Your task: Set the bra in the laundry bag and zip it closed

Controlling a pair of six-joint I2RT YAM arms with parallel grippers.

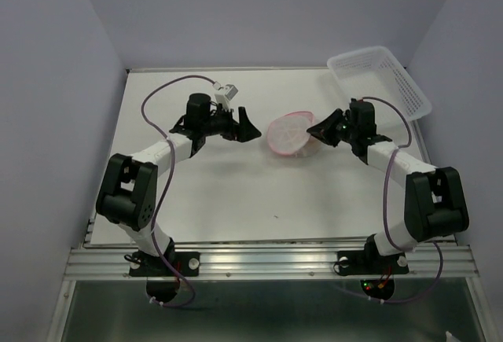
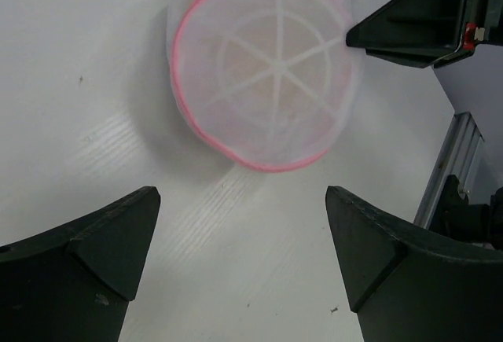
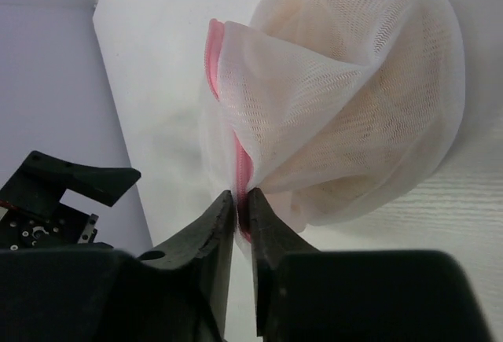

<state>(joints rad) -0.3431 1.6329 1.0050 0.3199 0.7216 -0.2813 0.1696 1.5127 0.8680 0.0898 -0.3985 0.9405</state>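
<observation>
- Laundry bag [image 1: 289,134] lying mid-counter [image 1: 220,193], a bit toward far edge, betw. the two grippers.
- Right gripper [image 3: 236,198] pinched tight on bag's pink zipper trim [image 3: 212,59], on side facing right edge; mesh bunched & folded there.
- Left gripper [image 2: 242,194] spread wide, gripping nothing; near bag on left-edge side, not touching.
- Round mesh face w/ spoke seams turned toward left wrist cam, pink rim all round.
- Pale beige tint seen thru mesh; can't tell what.
- White plastic basket [image 1: 381,75] at far right corner.
</observation>
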